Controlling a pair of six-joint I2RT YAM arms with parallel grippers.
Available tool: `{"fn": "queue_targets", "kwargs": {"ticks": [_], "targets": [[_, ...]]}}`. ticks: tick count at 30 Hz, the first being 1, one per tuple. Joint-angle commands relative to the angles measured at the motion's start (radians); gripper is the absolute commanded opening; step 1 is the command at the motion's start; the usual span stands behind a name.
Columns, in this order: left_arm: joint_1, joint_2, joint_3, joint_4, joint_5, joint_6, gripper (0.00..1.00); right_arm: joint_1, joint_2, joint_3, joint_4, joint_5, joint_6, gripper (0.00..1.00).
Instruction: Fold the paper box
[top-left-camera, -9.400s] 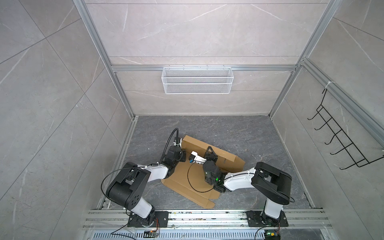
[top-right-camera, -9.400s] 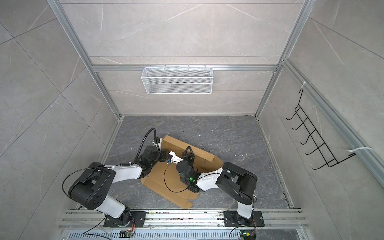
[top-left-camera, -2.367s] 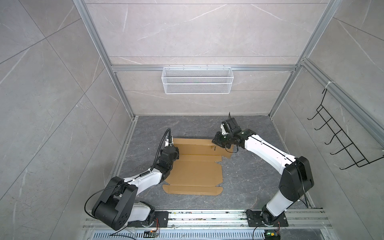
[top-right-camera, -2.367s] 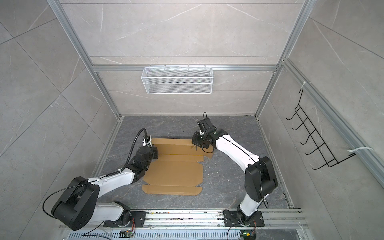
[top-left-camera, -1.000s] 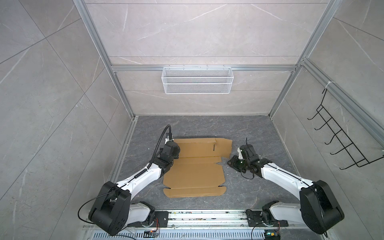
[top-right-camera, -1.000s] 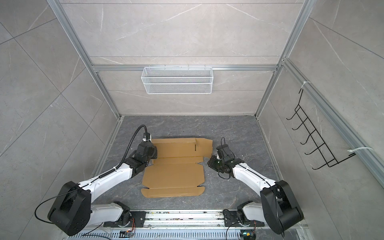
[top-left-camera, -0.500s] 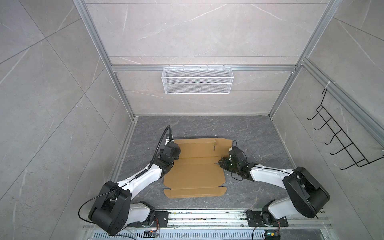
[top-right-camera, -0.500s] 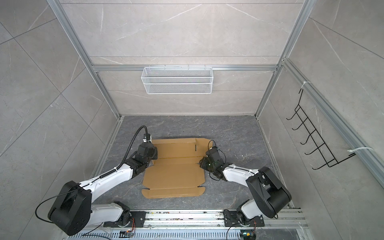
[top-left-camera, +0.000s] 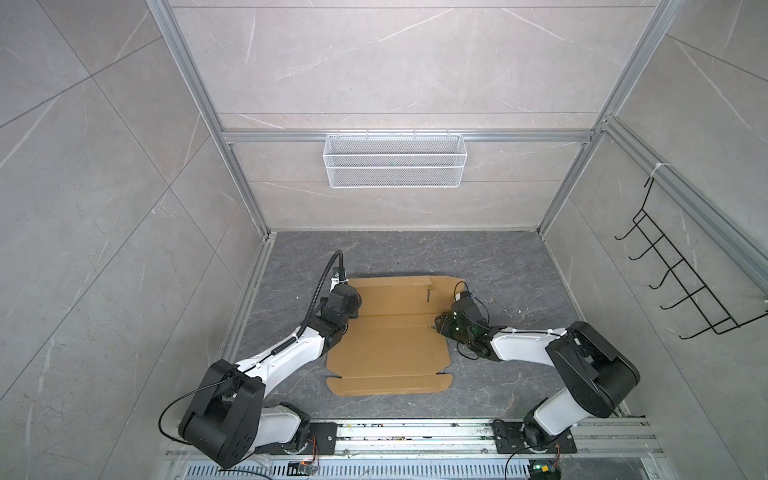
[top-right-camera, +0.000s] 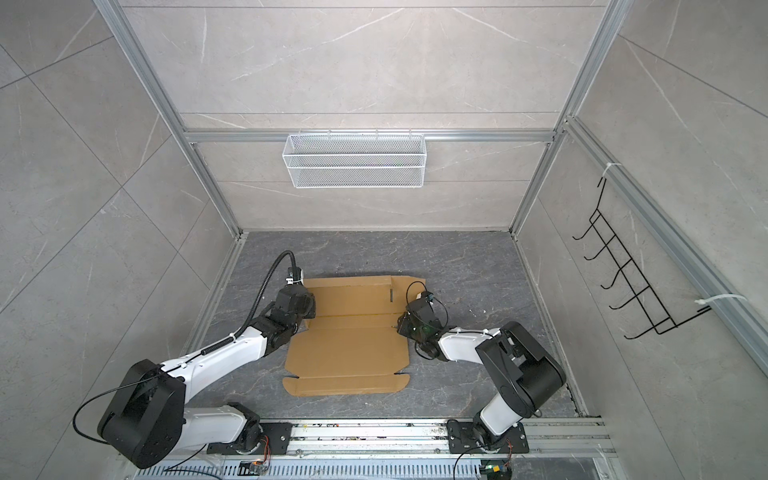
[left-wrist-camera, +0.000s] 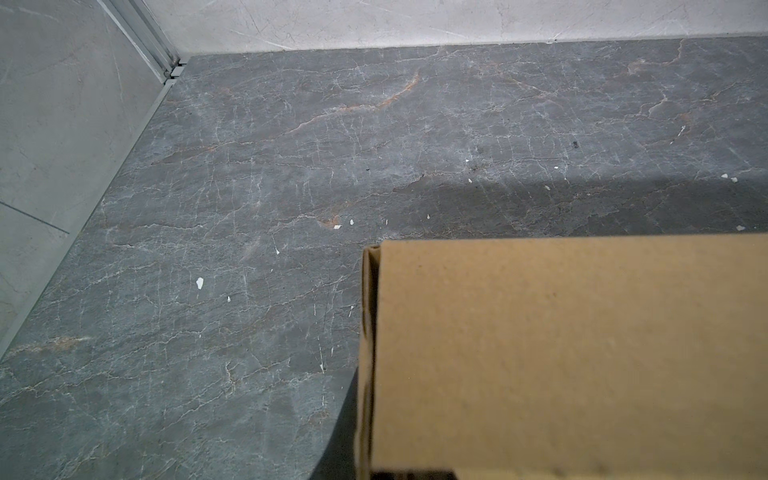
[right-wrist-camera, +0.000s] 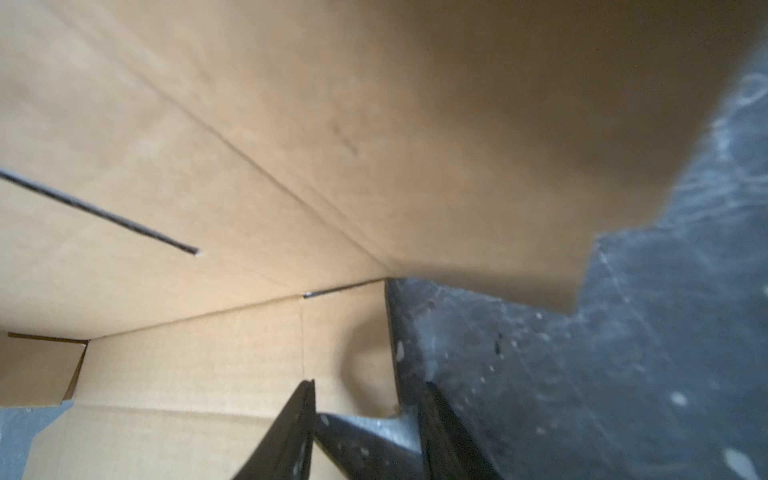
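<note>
Fig. paper box (top-left-camera: 386, 345) — lying mostly flat on the grey stone tabletop (top-left-camera: 498, 266), between the arms | left gripper (top-left-camera: 352, 303) closed on its left edge, apparently anchoring it | right gripper (right-wrist-camera: 369, 384) jaws apart, straddling the right edge — likely to raise a side flap

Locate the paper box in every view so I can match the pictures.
Top view: the paper box lies spread open mid-floor.
Top view: the box again lies spread open mid-floor.
Left wrist: a close brown panel, with its folded edge against the floor.
Right wrist: blurred cardboard with creases and slits fills most of the picture.
Shared landmark: the grey marble floor borders the box in all four.
</note>
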Motion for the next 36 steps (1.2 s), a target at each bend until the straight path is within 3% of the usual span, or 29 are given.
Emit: {"fn": "queue_targets", "kwargs": {"ticks": [1,24,36], "targets": [[-0.007,0.004,0.003,0.014,-0.018,0.000,0.10,0.010,0.030,0.011,0.065,0.033,-0.001,0.44],[-0.013,0.024,-0.002,0.036,-0.017,-0.013,0.10,0.079,-0.070,0.075,-0.022,0.033,0.012,0.41],[-0.016,0.034,0.000,0.044,-0.015,-0.013,0.10,0.136,0.035,0.127,0.025,0.007,0.050,0.41]]}}
